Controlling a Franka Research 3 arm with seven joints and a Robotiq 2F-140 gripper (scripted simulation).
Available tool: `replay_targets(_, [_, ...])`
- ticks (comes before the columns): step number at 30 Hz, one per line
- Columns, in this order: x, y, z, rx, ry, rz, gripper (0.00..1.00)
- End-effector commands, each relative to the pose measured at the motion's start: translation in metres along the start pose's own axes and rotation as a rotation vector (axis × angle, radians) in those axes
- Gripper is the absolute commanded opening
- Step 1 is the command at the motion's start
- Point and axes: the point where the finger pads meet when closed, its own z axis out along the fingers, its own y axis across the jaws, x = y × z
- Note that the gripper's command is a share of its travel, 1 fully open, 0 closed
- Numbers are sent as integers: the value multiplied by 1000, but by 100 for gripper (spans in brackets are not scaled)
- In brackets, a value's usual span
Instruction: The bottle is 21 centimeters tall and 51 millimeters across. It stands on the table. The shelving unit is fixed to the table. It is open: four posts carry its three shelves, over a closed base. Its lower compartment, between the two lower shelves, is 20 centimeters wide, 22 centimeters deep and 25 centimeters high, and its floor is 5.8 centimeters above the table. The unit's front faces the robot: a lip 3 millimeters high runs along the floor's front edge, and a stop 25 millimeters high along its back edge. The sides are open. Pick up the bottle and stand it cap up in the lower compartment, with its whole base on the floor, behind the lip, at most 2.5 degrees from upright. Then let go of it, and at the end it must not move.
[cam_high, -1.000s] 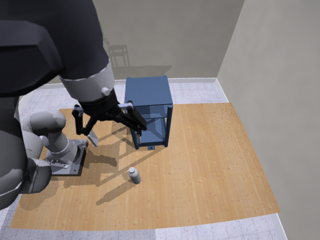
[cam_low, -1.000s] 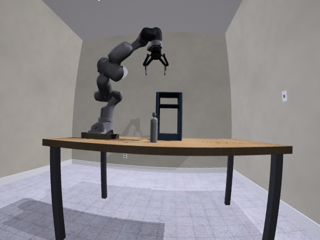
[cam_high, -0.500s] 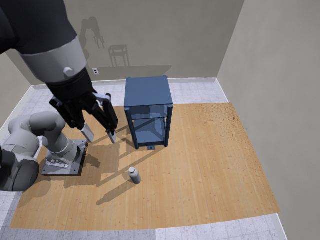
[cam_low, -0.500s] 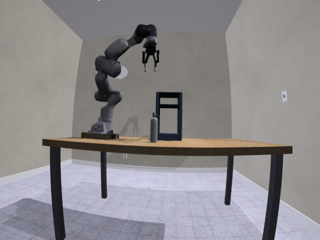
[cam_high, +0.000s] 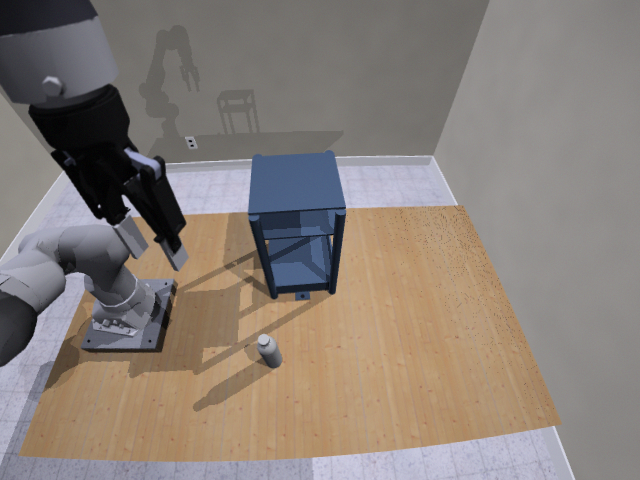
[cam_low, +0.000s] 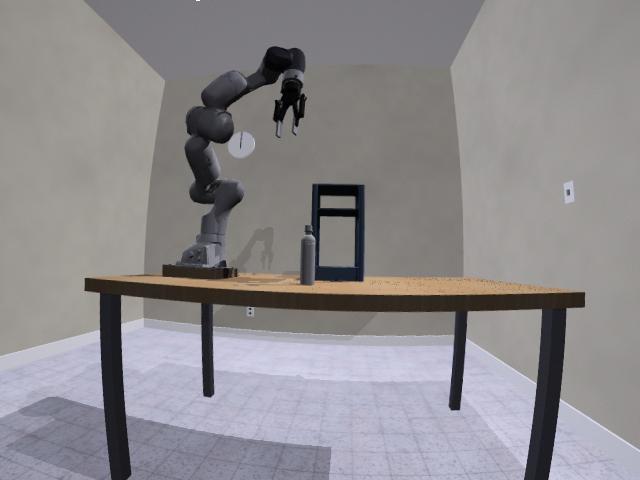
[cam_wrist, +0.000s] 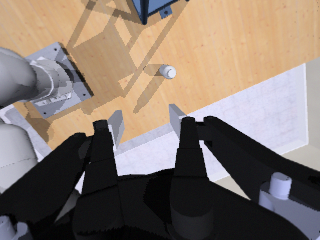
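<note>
The grey bottle (cam_high: 269, 351) stands upright, cap up, on the wooden table, in front of the blue shelving unit (cam_high: 297, 222). In the side view the bottle (cam_low: 307, 255) stands just left of the unit (cam_low: 338, 232). The unit's lower compartment (cam_high: 299, 263) holds nothing. My gripper (cam_high: 155, 250) (cam_low: 286, 130) hangs high above the table, far over the bottle, and points down. Its fingers stand partly apart with nothing between them. The wrist view looks down past the fingers at the small bottle (cam_wrist: 167, 71) far below and a corner of the unit (cam_wrist: 152, 7).
The robot's base plate (cam_high: 126, 320) is fixed at the table's left side, left of the bottle. The table's near edge and the tiled floor show below the fingers in the wrist view. The right half of the table holds no objects.
</note>
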Motion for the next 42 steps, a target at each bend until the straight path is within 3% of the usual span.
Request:
replay_targets(1, [3, -8, -2, 16, 6, 135, 42])
replay_targets(9, [16, -34, -12, 56, -33, 300, 42])
replay_targets(21, [42, -56, -12, 130, -86, 511, 42])
replay_targets(35, [74, -64, 4, 245, -149, 752, 42])
replay_targets(42, [96, -60, 25, 355, -196, 932, 42])
